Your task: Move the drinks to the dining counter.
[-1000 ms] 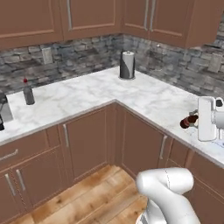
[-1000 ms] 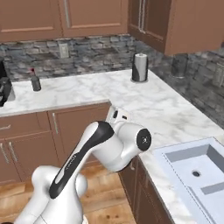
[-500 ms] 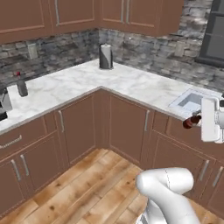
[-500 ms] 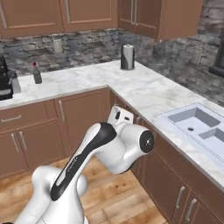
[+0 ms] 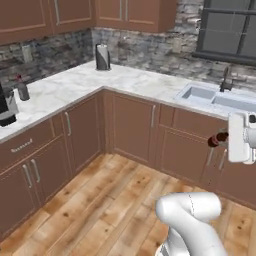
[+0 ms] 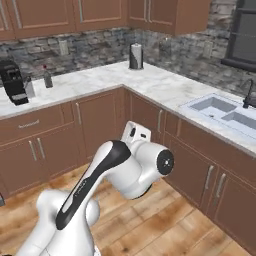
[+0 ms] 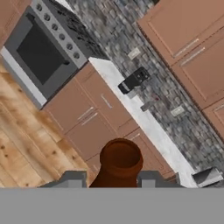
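Bottle, dark-brown cola one [image 7: 119, 162], sits between the finger tips of the hand [image 7: 111, 178], closed on it, neck along the hand's axis. Grey red-capped bottle [image 5: 22, 90] stands beside the coffee machine [image 5: 5, 105] on the marble desk [image 5: 75, 82].

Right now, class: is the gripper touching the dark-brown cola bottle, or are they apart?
Touching. In the hand view the cola bottle stands between the gripper fingertips, both pressed against its sides with no gap; the left base view shows it carried beside the hand.
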Robot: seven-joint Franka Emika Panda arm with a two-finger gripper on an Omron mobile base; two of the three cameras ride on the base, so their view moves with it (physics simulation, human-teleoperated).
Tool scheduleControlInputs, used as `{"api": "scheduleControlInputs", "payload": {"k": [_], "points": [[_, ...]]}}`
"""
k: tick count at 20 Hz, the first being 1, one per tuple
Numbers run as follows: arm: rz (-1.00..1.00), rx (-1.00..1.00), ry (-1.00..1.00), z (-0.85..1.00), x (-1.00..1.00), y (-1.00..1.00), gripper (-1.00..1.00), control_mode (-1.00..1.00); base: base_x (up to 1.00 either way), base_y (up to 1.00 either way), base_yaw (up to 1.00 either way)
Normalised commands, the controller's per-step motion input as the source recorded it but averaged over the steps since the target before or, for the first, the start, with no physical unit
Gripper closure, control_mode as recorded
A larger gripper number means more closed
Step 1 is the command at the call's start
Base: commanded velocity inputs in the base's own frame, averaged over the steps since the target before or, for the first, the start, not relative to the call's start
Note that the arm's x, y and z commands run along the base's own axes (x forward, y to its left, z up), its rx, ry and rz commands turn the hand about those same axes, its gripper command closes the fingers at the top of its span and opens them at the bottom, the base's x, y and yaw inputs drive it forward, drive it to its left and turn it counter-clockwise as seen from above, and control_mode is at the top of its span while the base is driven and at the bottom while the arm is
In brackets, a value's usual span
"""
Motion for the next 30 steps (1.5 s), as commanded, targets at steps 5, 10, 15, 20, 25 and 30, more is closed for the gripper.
{"api": "scheduleControlInputs", "payload": {"k": [5, 10, 15, 20, 25, 30], "points": [[0.0, 0.0, 0.0, 0.0, 0.0, 0.0, 1.0, 1.0, -0.87, 0.01, -0.61], [0.0, 0.0, 0.0, 0.0, 0.0, 0.0, 1.0, 1.0, -0.51, 0.0, -0.68], [0.0, 0.0, 0.0, 0.0, 0.0, 0.0, 1.0, 1.0, -0.31, 0.0, -0.64], [0.0, 0.0, 0.0, 0.0, 0.0, 0.0, 1.0, 1.0, -0.31, 0.0, -0.67], [0.0, 0.0, 0.0, 0.0, 0.0, 0.0, 1.0, 1.0, -0.36, 0.0, -0.66], [0.0, 0.0, 0.0, 0.0, 0.0, 0.0, 1.0, 1.0, -0.4, 0.0, -0.65]]}}
